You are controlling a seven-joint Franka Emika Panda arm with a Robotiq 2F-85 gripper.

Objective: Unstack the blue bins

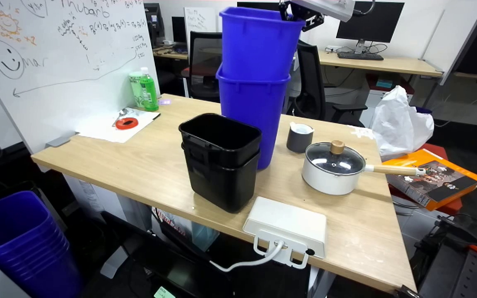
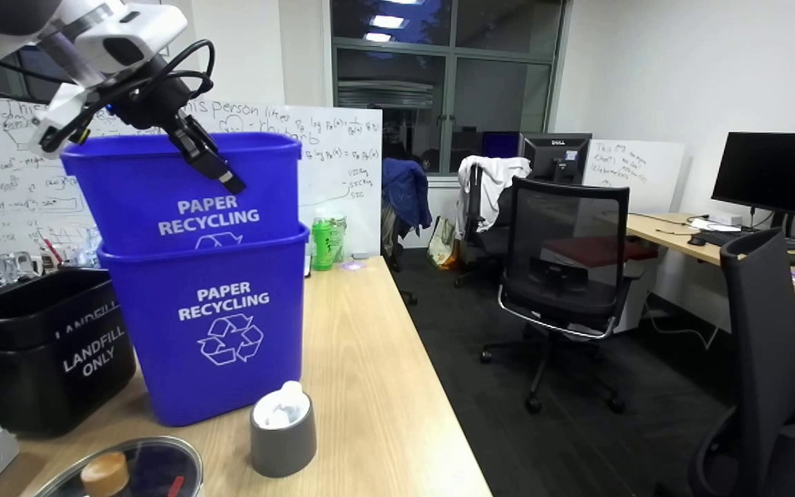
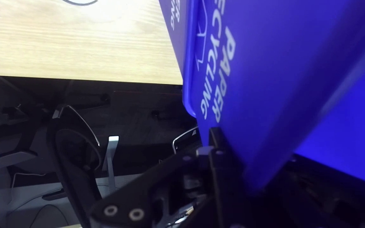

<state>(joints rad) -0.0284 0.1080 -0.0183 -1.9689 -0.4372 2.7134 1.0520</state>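
The claw [image 1: 297, 21] pinches the upper blue bin [image 2: 170, 197] by its rim, body below and to one side, long axis near upright; farther beneath, the lower blue bin [image 2: 232, 335] sleeves its lower part; the likely pull is straight up.

Wooden table [image 1: 155, 157]: lower blue bin [image 2: 208, 335], lower black bin [image 1: 224, 182], white pot [image 1: 330, 179], grey cup [image 1: 299, 140], paper [image 1: 106, 129].

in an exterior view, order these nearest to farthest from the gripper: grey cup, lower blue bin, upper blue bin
1. Upper blue bin: on top.
2. Lower blue bin: directly beneath it.
3. Grey cup: on the table, beside the bins.
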